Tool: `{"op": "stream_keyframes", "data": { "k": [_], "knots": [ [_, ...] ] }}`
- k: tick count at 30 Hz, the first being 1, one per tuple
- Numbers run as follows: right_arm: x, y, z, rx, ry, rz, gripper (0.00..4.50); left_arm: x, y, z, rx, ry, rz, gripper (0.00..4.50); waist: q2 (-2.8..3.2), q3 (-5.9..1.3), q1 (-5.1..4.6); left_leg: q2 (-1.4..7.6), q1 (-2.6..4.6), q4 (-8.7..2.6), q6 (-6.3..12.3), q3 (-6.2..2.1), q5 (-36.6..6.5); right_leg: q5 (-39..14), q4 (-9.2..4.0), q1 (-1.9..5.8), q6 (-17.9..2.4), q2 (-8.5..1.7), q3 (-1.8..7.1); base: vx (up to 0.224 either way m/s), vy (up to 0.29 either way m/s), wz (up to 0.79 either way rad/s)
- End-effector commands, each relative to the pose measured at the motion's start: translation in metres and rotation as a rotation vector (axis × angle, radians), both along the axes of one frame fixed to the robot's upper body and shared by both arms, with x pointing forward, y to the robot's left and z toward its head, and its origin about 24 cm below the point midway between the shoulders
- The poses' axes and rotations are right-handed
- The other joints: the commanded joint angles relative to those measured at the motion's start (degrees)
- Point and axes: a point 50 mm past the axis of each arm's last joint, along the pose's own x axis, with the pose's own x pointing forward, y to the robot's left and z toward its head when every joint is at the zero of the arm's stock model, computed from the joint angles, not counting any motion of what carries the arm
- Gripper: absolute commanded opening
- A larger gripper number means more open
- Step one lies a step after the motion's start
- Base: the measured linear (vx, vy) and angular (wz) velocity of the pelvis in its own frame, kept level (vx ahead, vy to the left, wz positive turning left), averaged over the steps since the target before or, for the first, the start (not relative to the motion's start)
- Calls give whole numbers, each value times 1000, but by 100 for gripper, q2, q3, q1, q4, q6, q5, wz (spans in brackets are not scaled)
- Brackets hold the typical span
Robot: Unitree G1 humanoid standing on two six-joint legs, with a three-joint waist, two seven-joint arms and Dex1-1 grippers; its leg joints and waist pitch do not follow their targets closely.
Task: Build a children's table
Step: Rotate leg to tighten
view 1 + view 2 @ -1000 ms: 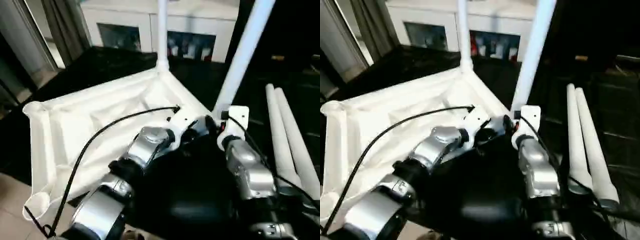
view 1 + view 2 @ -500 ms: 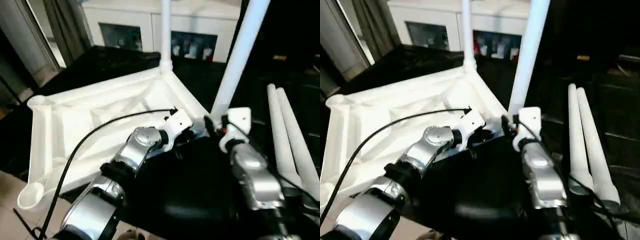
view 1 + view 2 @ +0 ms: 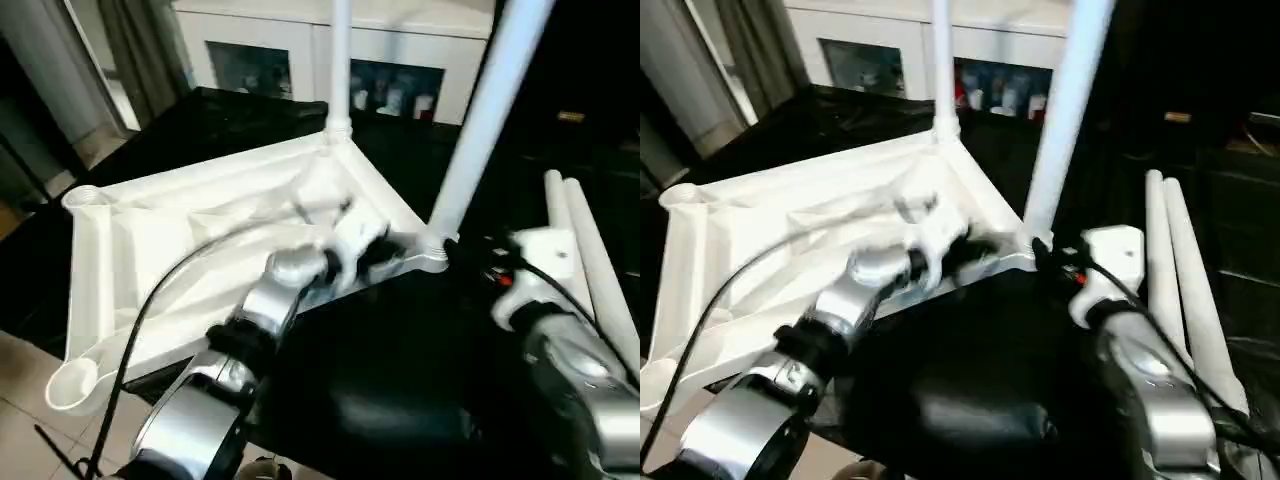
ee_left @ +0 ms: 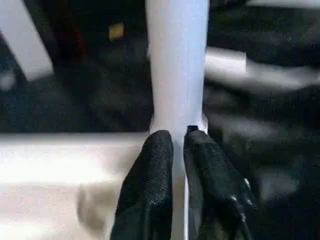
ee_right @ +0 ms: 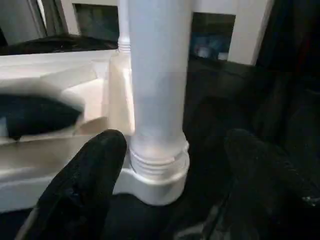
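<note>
A: Any writing or labels I can read from here?

B: None that I can make out. The table top (image 3: pixel 200 250) is bare white plastic, and the items behind the glass of the white cabinet (image 3: pixel 400 50) are too blurred for me to read.

A: Where is the table?

B: The top lies upside down on the black surface (image 3: pixel 400 350), ribbed side up. 2 legs stand in its sockets: the far leg (image 3: pixel 340 60) at the far corner and the near leg (image 3: pixel 480 130) at the corner nearest my right arm. 2 loose legs (image 3: pixel 585 260) lie side by side on the surface to the right, well apart from the top.

A: And the tools?

B: My left tool (image 4: pixel 178 145) has its fingers (image 4: pixel 150 190) almost pressed together, a thin slit between them, tips at the base of the near leg; I cannot tell whether they touch it. My right tool (image 5: pixel 175 155) is spread wide, 1 finger (image 5: pixel 85 185) on each side of that leg's threaded base, not touching it.

A: Edges and room?

B: The top's left corner socket (image 3: pixel 75 385) juts past the surface's edge over the tiled floor (image 3: pixel 20 400). Open black surface lies between the near leg and the loose legs.
</note>
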Motion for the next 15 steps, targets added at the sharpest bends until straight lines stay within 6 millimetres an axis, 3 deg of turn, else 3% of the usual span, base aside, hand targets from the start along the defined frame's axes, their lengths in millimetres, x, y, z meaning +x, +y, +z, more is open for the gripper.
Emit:
{"op": "stream_keyframes", "data": {
  "k": [1, 3, 6, 8, 11, 13, 15],
  "knots": [
    [-3, -5, 4, 6, -4, 1, 360, 1, 5, 3, -21, 1, 6, 98, -182, -429, 0, 243, 67, -361, 511, -95, -924, -1140, -453, 348, -1088, -382, 213, 0, 0, 0],
    [-8, -12, 1, -27, 47, 22, 360, 7, 27, 15, -55, -17, 72, 101, -170, -412, -12, 240, 68, -366, 482, -102, -958, -1247, -458, 354, -1045, -375, 210, 0, 0, 0],
    [-9, -4, -8, -53, 121, 96, 360, 18, 63, 16, 38, -29, 262, 125, -177, -394, -93, 201, 43, -369, 420, -117, -980, -1445, -464, 361, -899, -338, 186, 0, 0, 0],
    [-9, 11, -21, -63, 192, 164, 360, 27, 109, 22, 111, -76, 541, 143, -177, -374, -163, 205, 58, -384, 309, -140, -1054, -1684, -479, 352, -786, -330, 180, 0, 0, 0],
    [-7, 16, -25, -65, 206, 171, 360, 27, 124, 24, 126, -88, 631, 143, -139, -371, -192, 219, 115, -388, 225, -137, -1130, -1784, -509, 293, -816, -322, 196, 0, 0, 0],
    [0, 27, -32, -53, 236, 165, 360, 22, 162, 21, 199, -94, 836, 143, -110, -369, -200, 262, 116, -414, 164, -165, -1149, -1540, -455, 279, -951, -319, 197, 0, 0, 0],
    [4, 32, -35, -46, 244, 154, 360, 14, 182, 18, 243, -97, 933, 143, -128, -359, -200, 247, 114, -425, 159, -142, -1134, -1419, -464, 270, -941, -303, 207, 0, 0, 0]
  ]
}}
